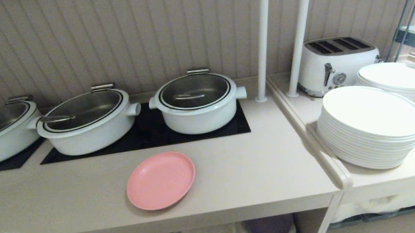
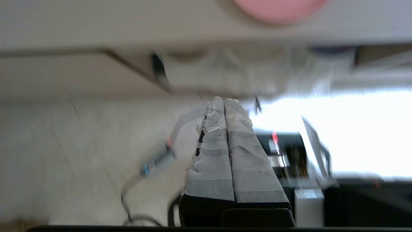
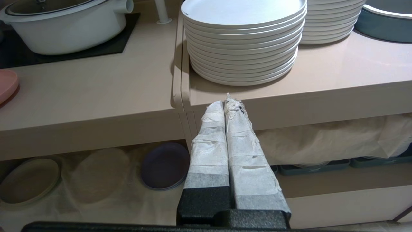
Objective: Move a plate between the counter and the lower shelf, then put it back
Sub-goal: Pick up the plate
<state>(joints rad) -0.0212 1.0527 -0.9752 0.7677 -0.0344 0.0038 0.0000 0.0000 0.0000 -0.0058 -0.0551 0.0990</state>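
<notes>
Left claw (image 2: 224,103), fingers pressed together and empty, sits below the counter (image 1: 239,176); we see the pink plate (image 1: 160,180) above and ahead of it.

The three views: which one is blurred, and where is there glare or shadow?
Left wrist view: smeared throughout, with a blown-out white patch beside the shut left gripper; the small round pink plate is soft. Head view: sharp, the plate casts a faint shadow. Right wrist view: sharp, a dark shadow under the stacked white plates.
</notes>
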